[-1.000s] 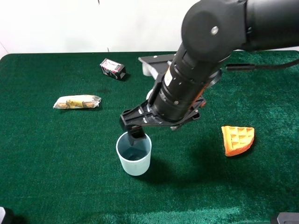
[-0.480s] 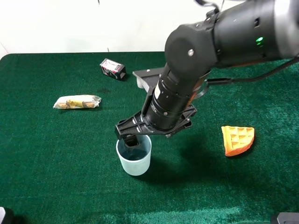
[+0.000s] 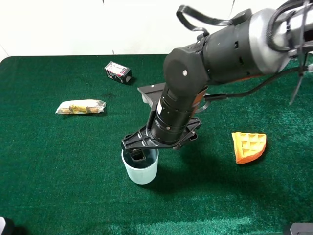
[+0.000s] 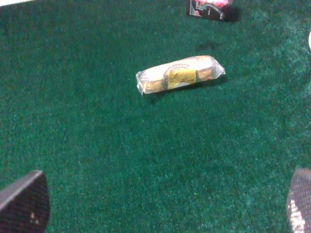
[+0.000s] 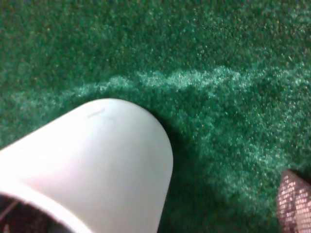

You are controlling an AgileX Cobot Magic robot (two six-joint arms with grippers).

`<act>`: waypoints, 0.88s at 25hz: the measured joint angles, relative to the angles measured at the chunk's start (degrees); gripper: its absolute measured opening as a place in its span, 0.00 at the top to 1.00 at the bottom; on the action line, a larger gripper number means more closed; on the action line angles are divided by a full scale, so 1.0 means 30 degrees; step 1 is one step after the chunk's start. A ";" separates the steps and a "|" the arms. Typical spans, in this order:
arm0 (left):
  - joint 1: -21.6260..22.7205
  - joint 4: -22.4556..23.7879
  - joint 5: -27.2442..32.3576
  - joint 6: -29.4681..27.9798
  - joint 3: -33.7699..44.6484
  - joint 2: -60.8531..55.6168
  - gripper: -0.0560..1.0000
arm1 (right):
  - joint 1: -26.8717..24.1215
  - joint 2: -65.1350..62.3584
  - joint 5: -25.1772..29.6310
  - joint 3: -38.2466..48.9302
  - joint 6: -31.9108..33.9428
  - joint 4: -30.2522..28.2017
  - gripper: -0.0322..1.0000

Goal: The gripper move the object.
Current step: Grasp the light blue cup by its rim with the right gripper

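Cup (image 3: pixel 142 171) wall stands between spread right fingers (image 3: pixel 138 155); one dips inside.

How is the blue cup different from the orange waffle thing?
The cup is pale blue and plain; the waffle piece is orange with a grid of squares. The cup stands tall and upright; the waffle piece lies flat. One finger of the right claw reaches down into the cup, while nothing touches the waffle piece. Both sit on the green cloth.
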 joint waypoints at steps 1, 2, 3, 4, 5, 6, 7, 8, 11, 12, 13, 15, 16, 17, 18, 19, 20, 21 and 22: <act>0.0000 0.0000 0.0000 0.0000 0.0000 0.0000 0.01 | 0.0000 0.0093 -0.0017 0.0000 0.0000 0.0000 0.30; 0.0000 0.0000 0.0000 0.0000 0.0000 0.0000 0.01 | 0.0000 0.0177 -0.0039 0.0000 0.0000 0.0000 0.30; 0.0000 0.0000 0.0000 0.0000 0.0000 0.0000 0.01 | 0.0000 0.0287 -0.0078 0.0000 0.0000 0.0000 0.30; 0.0000 0.0000 0.0000 0.0000 0.0000 0.0000 0.01 | 0.0000 0.0372 -0.0090 0.0000 0.0000 0.0000 0.30; 0.0000 0.0000 0.0000 0.0000 0.0000 0.0000 0.01 | 0.0000 0.0449 -0.0090 0.0000 0.0000 0.0000 0.31; 0.0000 0.0000 0.0000 0.0000 0.0000 0.0000 0.01 | 0.0000 0.0497 -0.0090 0.0000 0.0000 0.0000 0.32; 0.0000 0.0000 0.0000 0.0000 0.0000 0.0000 0.01 | 0.0000 0.0538 -0.0090 0.0000 0.0000 0.0000 0.34; 0.0000 0.0000 0.0000 0.0000 0.0000 0.0000 0.01 | 0.0000 0.0581 -0.0090 0.0000 0.0000 0.0000 0.37; 0.0000 0.0000 0.0000 0.0000 0.0000 0.0000 0.01 | 0.0000 0.0619 -0.0090 0.0000 0.0000 0.0000 0.46; 0.0000 0.0000 0.0000 0.0000 0.0000 0.0000 0.01 | 0.0000 0.0619 -0.0090 0.0000 0.0000 0.0000 0.50; 0.0000 0.0000 0.0000 0.0000 0.0000 0.0000 0.01 | 0.0000 0.0619 -0.0090 0.0000 0.0000 0.0000 0.53; 0.0000 0.0000 0.0000 0.0000 0.0000 0.0000 0.01 | 0.0000 0.0619 -0.0090 0.0000 0.0000 0.0000 0.60; 0.0000 0.0000 0.0000 0.0000 0.0000 0.0000 0.01 | 0.0000 0.0619 -0.0090 0.0000 0.0000 0.0000 0.63; 0.0000 0.0000 0.0000 0.0000 0.0000 0.0000 0.01 | 0.0000 0.0619 -0.0090 0.0000 0.0000 0.0000 0.66; 0.0000 0.0000 0.0000 0.0000 0.0000 0.0000 0.01 | 0.0000 0.0619 -0.0090 0.0000 0.0000 0.0000 0.69; 0.0000 0.0000 0.0000 0.0000 0.0000 0.0000 0.01 | 0.0000 0.0619 -0.0090 0.0000 0.0000 0.0000 0.72; 0.0000 0.0000 0.0000 0.0000 0.0000 0.0000 0.01 | 0.0000 0.0619 -0.0090 0.0000 0.0000 0.0000 0.75; 0.0000 0.0000 0.0000 0.0000 0.0000 0.0000 0.01 | 0.0000 0.0619 -0.0090 0.0000 0.0000 0.0000 0.78; 0.0000 0.0000 0.0000 0.0000 0.0000 0.0000 0.01 | 0.0000 0.0619 -0.0068 0.0000 0.0000 0.0000 0.81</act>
